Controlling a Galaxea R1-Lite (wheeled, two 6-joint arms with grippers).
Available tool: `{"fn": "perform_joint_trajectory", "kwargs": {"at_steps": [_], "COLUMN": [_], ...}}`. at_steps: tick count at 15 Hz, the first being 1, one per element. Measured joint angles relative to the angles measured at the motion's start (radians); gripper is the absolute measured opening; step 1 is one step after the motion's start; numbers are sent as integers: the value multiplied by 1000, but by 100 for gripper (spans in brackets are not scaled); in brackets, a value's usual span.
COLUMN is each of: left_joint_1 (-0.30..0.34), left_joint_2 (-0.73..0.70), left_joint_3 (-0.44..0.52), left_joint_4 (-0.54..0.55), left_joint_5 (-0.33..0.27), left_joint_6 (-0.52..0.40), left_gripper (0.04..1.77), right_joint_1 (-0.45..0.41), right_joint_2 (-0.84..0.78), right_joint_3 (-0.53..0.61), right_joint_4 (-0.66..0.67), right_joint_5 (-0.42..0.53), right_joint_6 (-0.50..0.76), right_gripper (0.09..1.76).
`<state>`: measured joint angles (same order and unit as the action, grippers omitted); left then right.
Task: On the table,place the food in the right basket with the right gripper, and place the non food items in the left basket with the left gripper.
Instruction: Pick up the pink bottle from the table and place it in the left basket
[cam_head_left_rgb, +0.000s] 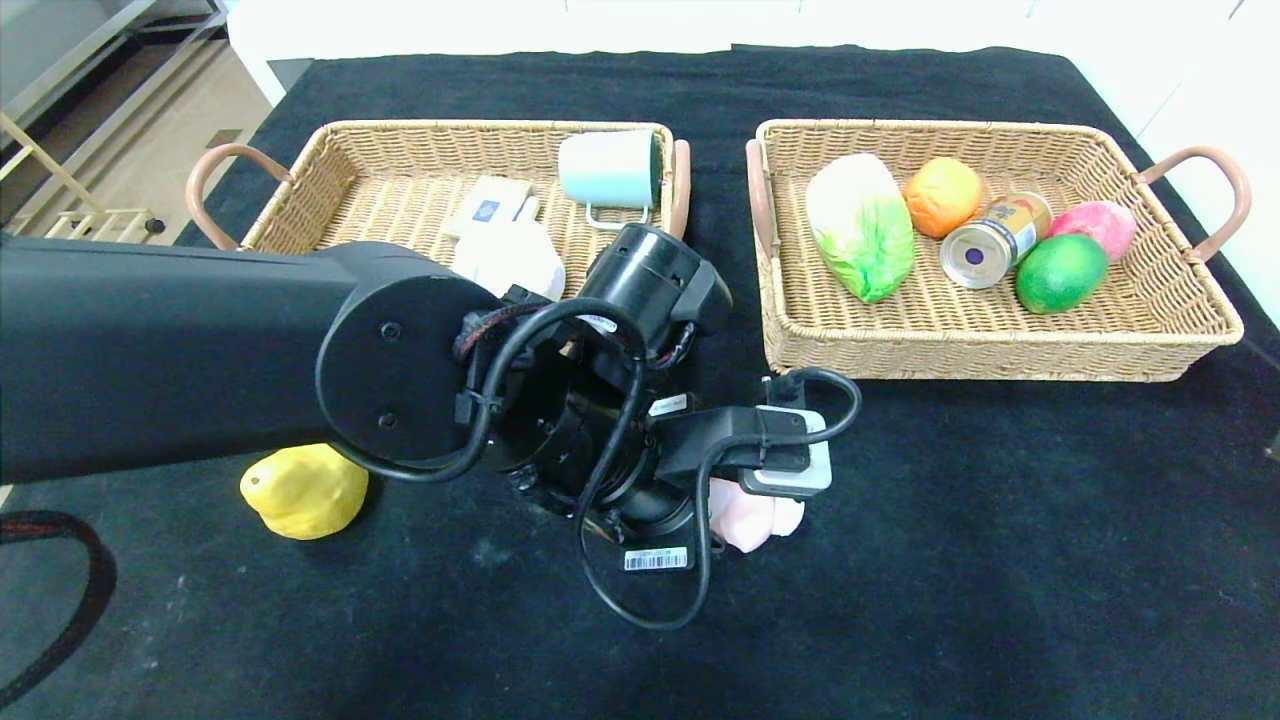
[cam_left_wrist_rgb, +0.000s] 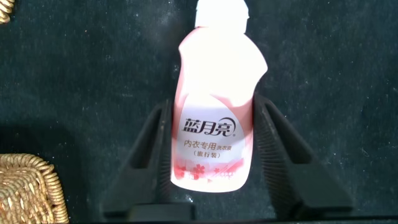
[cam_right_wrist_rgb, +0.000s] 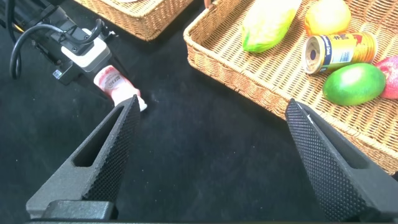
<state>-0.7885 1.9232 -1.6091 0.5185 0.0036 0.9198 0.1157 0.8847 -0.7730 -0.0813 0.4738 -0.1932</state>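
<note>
1. Lying on the table (cam_head_left_rgb: 1000, 560) left of the left gripper (cam_left_wrist_rgb: 213, 134), beyond its arm: a yellow pear-shaped fruit (cam_head_left_rgb: 303, 490).
2. That gripper's fingers (cam_left_wrist_rgb: 146, 146) press both sides of the pink squeeze bottle (cam_left_wrist_rgb: 214, 118), half-closed around it, cap pointing away.
3. Right gripper (cam_right_wrist_rgb: 208, 155) hangs wide open, holding nothing, right basket (cam_right_wrist_rgb: 261, 87) just beyond it.

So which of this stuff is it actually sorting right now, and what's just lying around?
In the job:
- pink squeeze bottle, lying on the black table between the left gripper's fingers
- left basket, where it belongs
- yellow pear-shaped fruit, on the table, belongs in the right basket

Just there:
- right gripper, open above the table
- coiled black cable
</note>
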Motion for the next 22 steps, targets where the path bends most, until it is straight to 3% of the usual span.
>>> {"fn": "perform_joint_trajectory", "kwargs": {"at_steps": [15,22], "left_joint_1": [-14,-10], "left_joint_2": [-3,-80], "left_joint_3": [2,1], "left_joint_4": [0,17], "left_joint_5": [1,-28], "left_joint_6": [-13,-137], "left_gripper": [83,83], "right_joint_1": [9,-32], "right_joint_2": [-1,-2], "right_joint_3": [2,-36], "right_joint_4": [-3,-10], "right_joint_5": [-1,-9], "right_joint_6": [0,27], "right_gripper": [171,171]}}
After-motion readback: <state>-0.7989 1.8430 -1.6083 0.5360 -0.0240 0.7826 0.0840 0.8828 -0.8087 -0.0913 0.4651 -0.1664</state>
